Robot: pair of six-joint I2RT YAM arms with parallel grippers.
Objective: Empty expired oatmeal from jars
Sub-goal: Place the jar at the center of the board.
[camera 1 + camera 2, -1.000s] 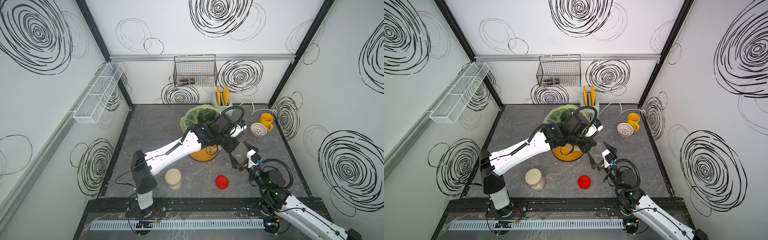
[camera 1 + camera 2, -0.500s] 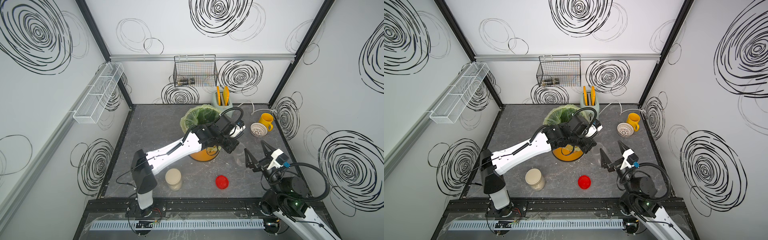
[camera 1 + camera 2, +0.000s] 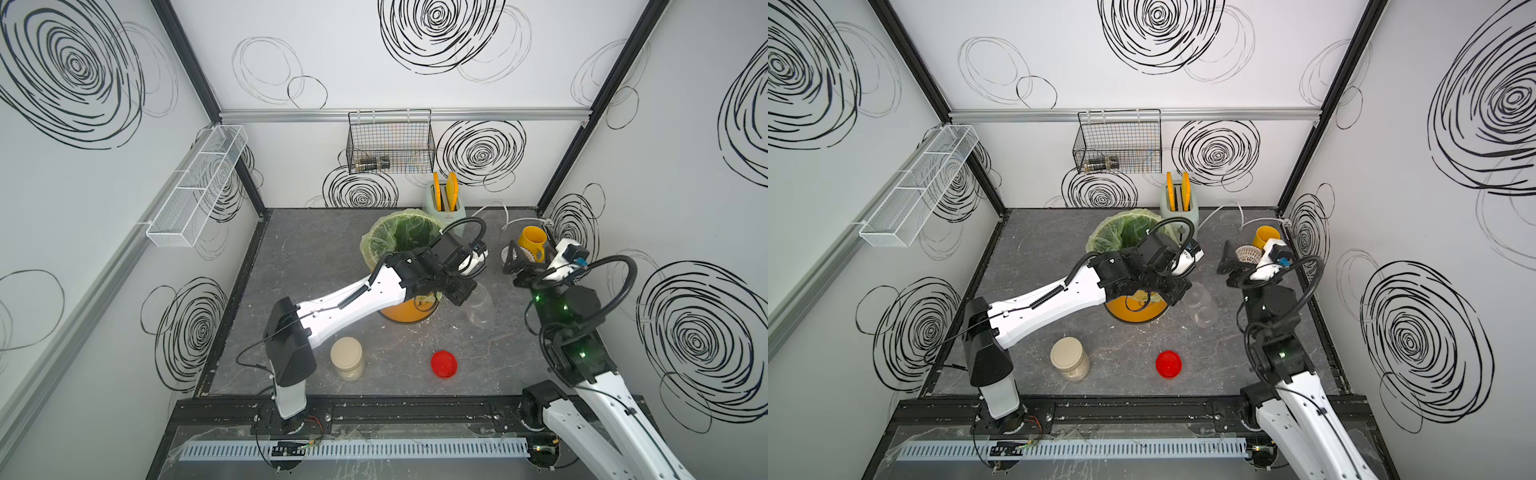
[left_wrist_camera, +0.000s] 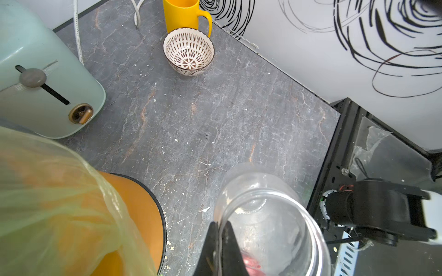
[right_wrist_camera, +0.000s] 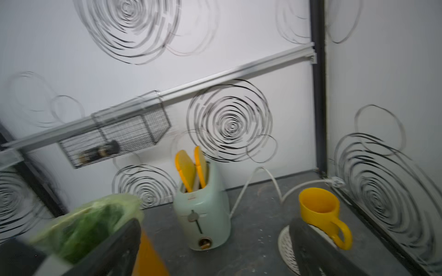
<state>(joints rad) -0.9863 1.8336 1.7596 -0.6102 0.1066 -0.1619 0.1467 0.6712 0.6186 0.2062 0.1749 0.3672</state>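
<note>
1. Bench (image 3: 311, 266) of dark grey stone pattern carries an orange bucket (image 3: 399, 316) with a green liner, a pale green toaster (image 3: 444, 205), a yellow mug (image 3: 532, 241) and a patterned bowl (image 4: 189, 51) just beside the mug.
2. The left gripper (image 4: 221, 224) is clamped tight on the rim of a clear jar (image 3: 480, 309), with 1 finger inside the mouth and 1 outside. The jar has no lid and is just beside the bucket, on its right, mouth up.
3. That jar is nearly empty: only a few flakes of oatmeal (image 4: 239, 210) cling inside it. Whether its base touches the bench cannot be told.
4. The right gripper (image 5: 215, 223) is spread wide with nothing between its fingers, raised near the mug and bowl and apart from the clear jar.
5. A red lid (image 3: 444, 364) lies flat near the front edge of the bench, apart from both jars.
6. The 2nd jar (image 3: 347, 357) stands upright at the front of the bench, near the left arm's base. Its cream lid is on, and oatmeal shows through its wall.
7. Pale crumbs (image 4: 170, 245) are scattered on the bench around the bucket's foot.
</note>
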